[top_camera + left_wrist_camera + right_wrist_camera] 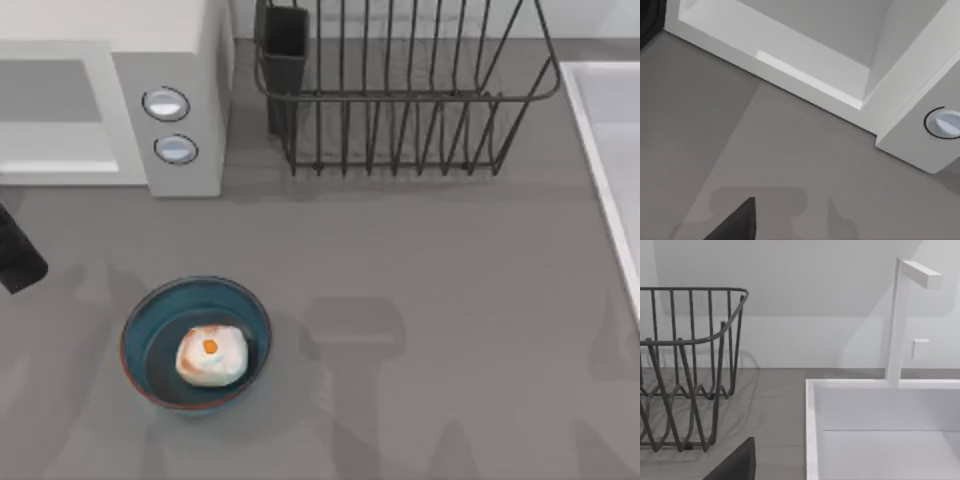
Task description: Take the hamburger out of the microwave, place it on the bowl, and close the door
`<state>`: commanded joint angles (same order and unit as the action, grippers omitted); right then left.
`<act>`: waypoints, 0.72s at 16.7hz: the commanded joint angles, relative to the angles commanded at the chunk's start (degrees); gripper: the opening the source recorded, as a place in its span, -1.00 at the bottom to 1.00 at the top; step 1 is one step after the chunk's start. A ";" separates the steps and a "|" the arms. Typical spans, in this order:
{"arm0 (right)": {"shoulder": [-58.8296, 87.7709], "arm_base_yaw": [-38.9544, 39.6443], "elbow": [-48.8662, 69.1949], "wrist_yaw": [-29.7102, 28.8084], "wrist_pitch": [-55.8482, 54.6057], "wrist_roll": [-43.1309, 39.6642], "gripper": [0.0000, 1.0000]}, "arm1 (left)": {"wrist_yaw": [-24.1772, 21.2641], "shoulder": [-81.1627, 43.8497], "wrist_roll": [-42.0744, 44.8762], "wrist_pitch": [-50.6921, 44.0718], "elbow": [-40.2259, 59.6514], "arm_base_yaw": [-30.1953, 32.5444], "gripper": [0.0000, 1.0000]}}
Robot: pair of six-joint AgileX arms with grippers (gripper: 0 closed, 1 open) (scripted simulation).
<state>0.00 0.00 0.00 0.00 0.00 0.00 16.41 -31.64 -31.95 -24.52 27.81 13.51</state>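
The hamburger (211, 354), a cream-white lump with an orange spot, lies inside the blue bowl (142, 312) at the front left of the table. The microwave (185, 60) stands at the back left, its cavity (820, 45) open and bare inside. The door is open, its dark edge in view at the cavity's left side. A black part of my left arm (18, 252) reaches in from the left edge, in front of the microwave and left of the bowl, apart from both. A dark tip of my left gripper (735, 225) hangs above the table before the cavity. A dark tip of my right gripper (737, 465) hangs between rack and sink.
A dark wire dish rack (400, 95) with a black cup holder (285, 45) stands at the back centre. A white sink (880, 430) with a faucet (900, 315) lies along the right edge (605, 150). Two knobs (166, 103) sit on the microwave's panel.
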 joint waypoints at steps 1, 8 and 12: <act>0.00 0.00 0.00 0.00 0.00 0.00 1.00 | -2.56 5.69 5.80 3.98 -4.55 -2.18 1.00; 0.00 0.00 0.00 0.00 0.00 0.00 1.00 | -15.28 29.92 30.23 22.95 -26.24 -12.61 1.00; 0.00 0.00 0.00 0.00 0.00 0.00 1.00 | -16.42 31.64 31.95 24.51 -27.82 -13.51 1.00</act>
<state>0.00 0.00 0.00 0.00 0.00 0.00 0.00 0.01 0.00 -0.01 0.00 0.00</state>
